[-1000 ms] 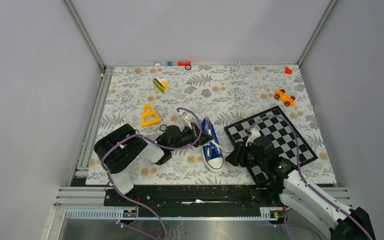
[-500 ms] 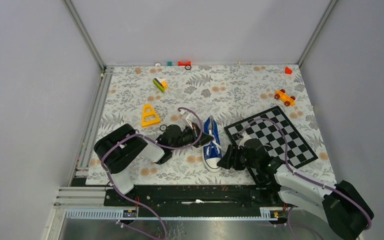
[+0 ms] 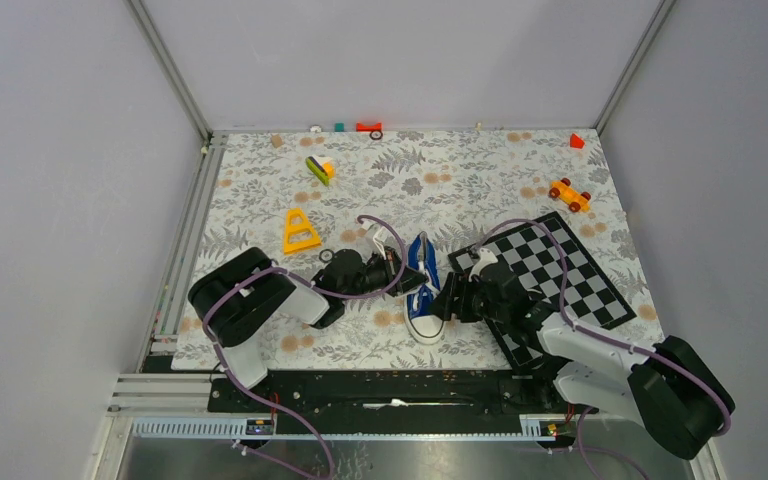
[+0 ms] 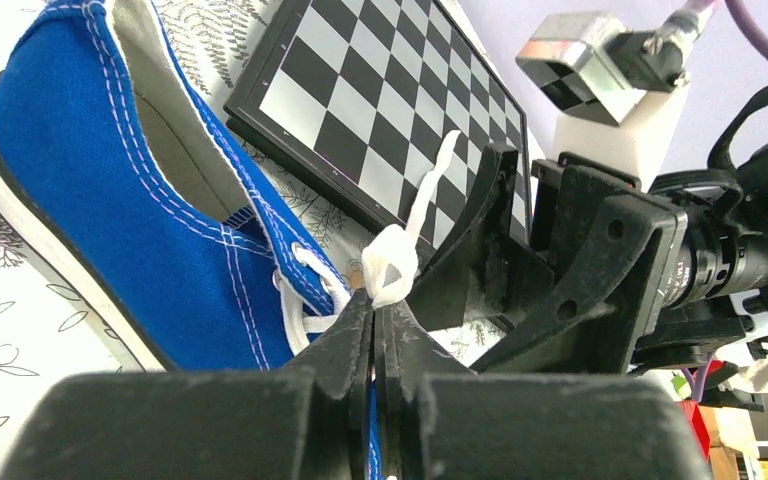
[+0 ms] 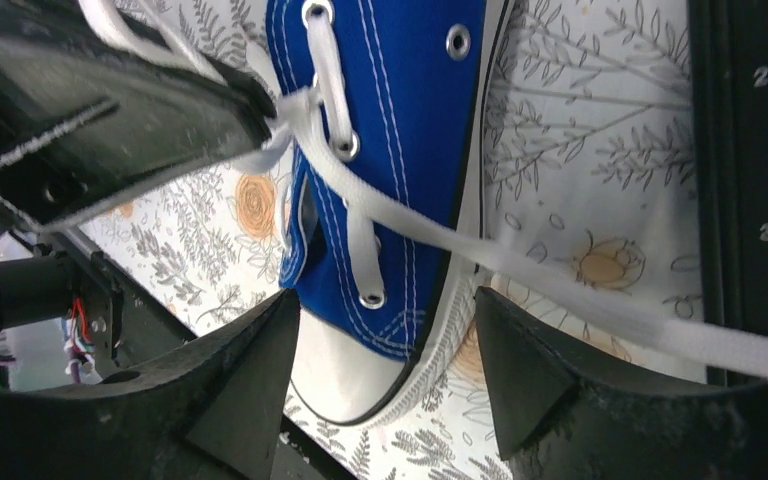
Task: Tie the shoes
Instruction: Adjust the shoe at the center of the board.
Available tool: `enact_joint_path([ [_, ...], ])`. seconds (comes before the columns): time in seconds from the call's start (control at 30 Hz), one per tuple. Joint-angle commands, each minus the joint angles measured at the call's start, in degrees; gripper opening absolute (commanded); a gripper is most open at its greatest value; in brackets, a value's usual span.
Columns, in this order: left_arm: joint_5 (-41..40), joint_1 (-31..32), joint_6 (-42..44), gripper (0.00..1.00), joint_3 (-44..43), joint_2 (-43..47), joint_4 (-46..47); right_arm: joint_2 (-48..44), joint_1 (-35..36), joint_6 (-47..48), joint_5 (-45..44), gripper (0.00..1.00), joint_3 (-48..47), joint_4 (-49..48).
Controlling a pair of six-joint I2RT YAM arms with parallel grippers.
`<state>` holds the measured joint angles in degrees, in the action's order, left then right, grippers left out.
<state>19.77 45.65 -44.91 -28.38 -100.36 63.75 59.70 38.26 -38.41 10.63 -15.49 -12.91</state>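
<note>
The blue sneaker [image 3: 425, 288] lies in the lower middle of the overhead view on the floral surface [image 3: 480, 185]. Its white toe cap [image 3: 422, 330] points toward the bottom edge and its heel toward the top.

In the left wrist view the sneaker [image 4: 110, 200] fills the left half of the frame, with its open collar at the upper left. A white lace [image 4: 392, 265] rises from the eyelets to a small bunched knot at centre.

The left end effector [image 4: 373, 312] is pinched narrow, its jaws pressed together on that lace just below the knot. Overhead, the left end effector [image 3: 405, 272] sits against the sneaker's left flank.

The right end effector [image 3: 448, 300] meets the sneaker from the right of the frame. Its camera shows its jaws spread wide and gripping nothing, with the fingers [image 5: 230, 390] in the lower corners on either side of the toe end [image 5: 400, 150]. The lace [image 5: 560, 285] runs loose from the other arm's dark body at the upper left down to the lower right, crossing above the right-hand finger.

A chessboard [image 3: 560, 275] lies just right of the sneaker, under the right arm. Farther off are a yellow triangle [image 3: 300, 232] at upper left, a green and yellow toy [image 3: 320, 168] above it, and an orange toy car [image 3: 569, 194] at upper right.
</note>
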Motion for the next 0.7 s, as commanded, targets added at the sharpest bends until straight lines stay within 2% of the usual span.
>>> enact_joint_path([
  [0.0, 3.2, 0.1, 0.2, 0.00, -1.6, -0.7, 3.9, 3.9, 0.2, 3.1, -2.2, 0.69, -4.0, -3.0],
  [0.17, 3.6, 0.1, 0.3, 0.00, -1.7, -0.6, 3.9, 9.9, 0.2, 2.7, 0.6, 0.45, -5.4, -6.2],
  [0.27, 3.8, 0.1, 0.3, 0.00, -1.3, -0.6, 4.5, 9.7, 0.2, 2.1, 1.4, 0.20, -4.5, -7.7],
  [0.37, 4.1, 0.1, 0.2, 0.00, -0.8, -0.6, 5.6, 8.9, 0.2, 3.0, 3.1, 0.05, -4.5, -6.5],
  [0.43, 4.3, 0.1, 0.3, 0.00, -0.3, -0.4, 5.6, 8.3, 0.2, 4.0, 4.8, 0.00, -4.8, -4.8],
  [0.67, 4.4, 0.1, -0.5, 0.00, 3.2, 0.7, 7.8, 1.0, 2.3, 2.1, 3.1, 0.00, -4.0, 2.8],
])
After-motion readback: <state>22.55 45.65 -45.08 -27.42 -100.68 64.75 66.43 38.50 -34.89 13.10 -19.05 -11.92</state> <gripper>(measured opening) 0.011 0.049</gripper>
